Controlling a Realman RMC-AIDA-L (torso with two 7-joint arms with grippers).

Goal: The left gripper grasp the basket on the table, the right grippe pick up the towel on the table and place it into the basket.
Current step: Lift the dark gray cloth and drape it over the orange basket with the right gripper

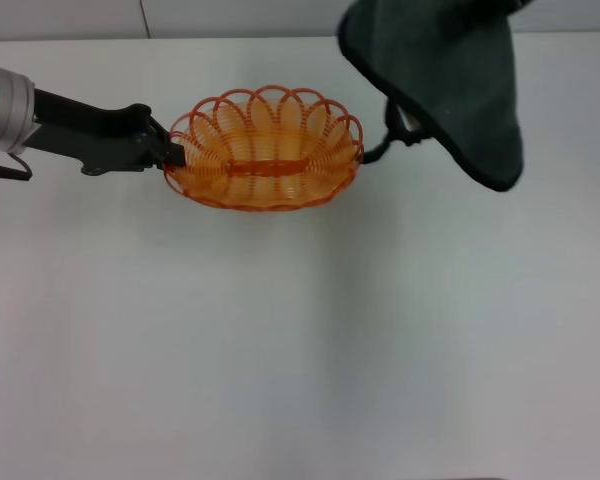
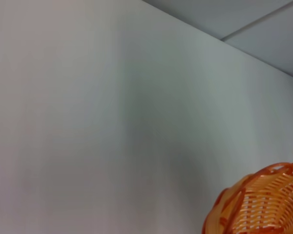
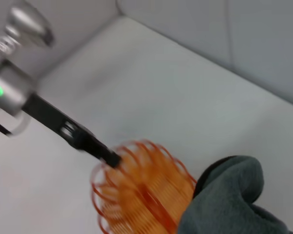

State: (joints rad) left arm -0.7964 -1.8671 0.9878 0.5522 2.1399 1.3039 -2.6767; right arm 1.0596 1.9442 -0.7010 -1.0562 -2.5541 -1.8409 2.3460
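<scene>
Above the plain white table [image 1: 280, 350] the orange wire basket [image 1: 265, 150] is held with its long axis running side to side, scalloped loops around an open rim. The left gripper [image 1: 170, 152] is clamped on the basket's left end. The dark, soft towel [image 1: 450, 85] hangs lifted above and just right of the basket, so its drop lies leftward and down. The right grippe carrying it is hidden behind the cloth; its fingers cannot be made out.
</scene>
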